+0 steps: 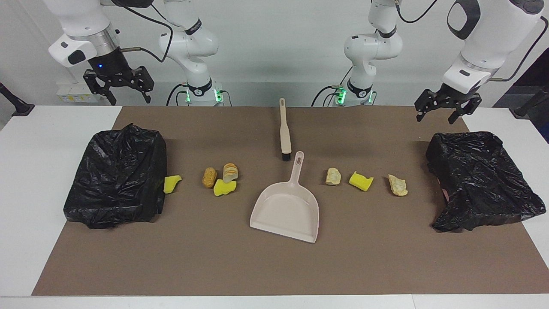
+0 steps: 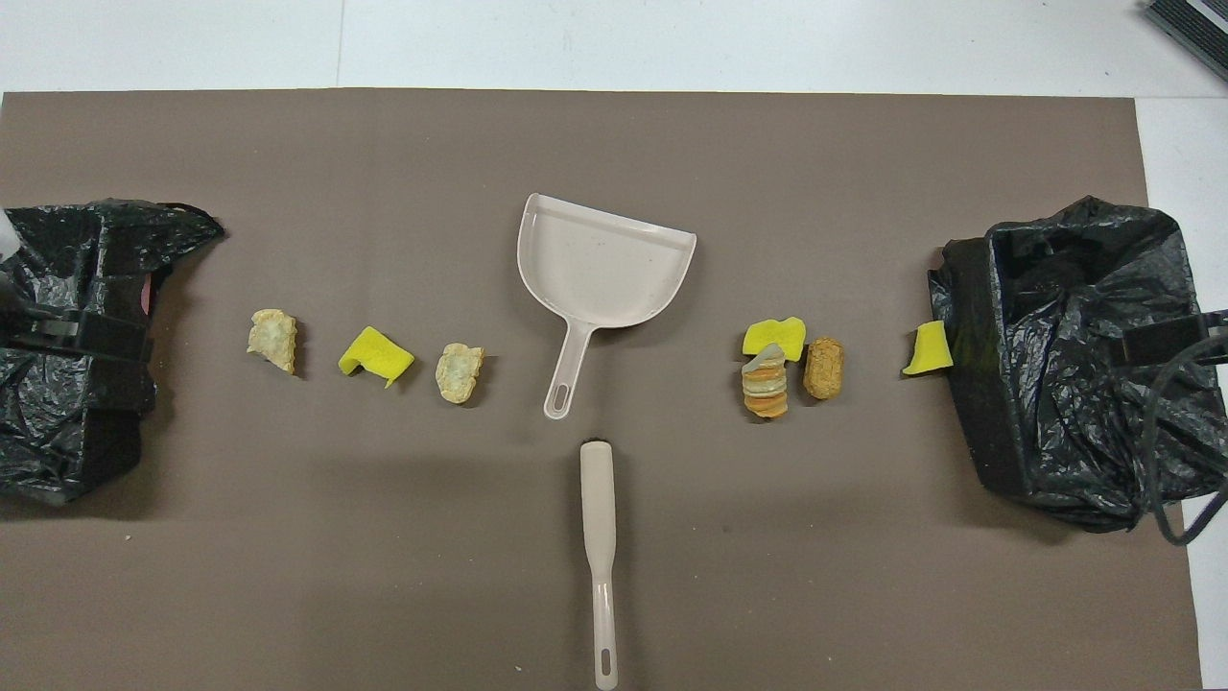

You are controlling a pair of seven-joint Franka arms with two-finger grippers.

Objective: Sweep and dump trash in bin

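The trash lies in a row on the brown mat [image 1: 214, 257]. Toward the right arm's end are a yellow sponge piece [image 1: 172, 183], a tan chunk [image 1: 209, 177], a striped bread chunk [image 1: 230, 172] and another yellow piece [image 1: 224, 187]. Toward the left arm's end are a beige chunk [image 1: 333, 176], a yellow piece [image 1: 360, 181] and a beige chunk [image 1: 398, 185]. Between the two groups lies a beige dustpan [image 1: 287, 208], with the brush [image 1: 284, 131] nearer the robots. A black-bagged bin [image 1: 118, 176] stands at the right arm's end, another bin [image 1: 480, 176] at the left arm's. My left gripper [image 1: 437, 116] and right gripper [image 1: 128, 99] hang open and empty, high in the air.
White table [image 1: 43, 171] shows around the mat. The yellow piece at the right arm's end [image 2: 928, 348] touches its bin [image 2: 1065, 355]. The dustpan's handle [image 2: 566, 369] points at the brush [image 2: 597, 499]. A black cable [image 2: 1166, 461] trails over that bin.
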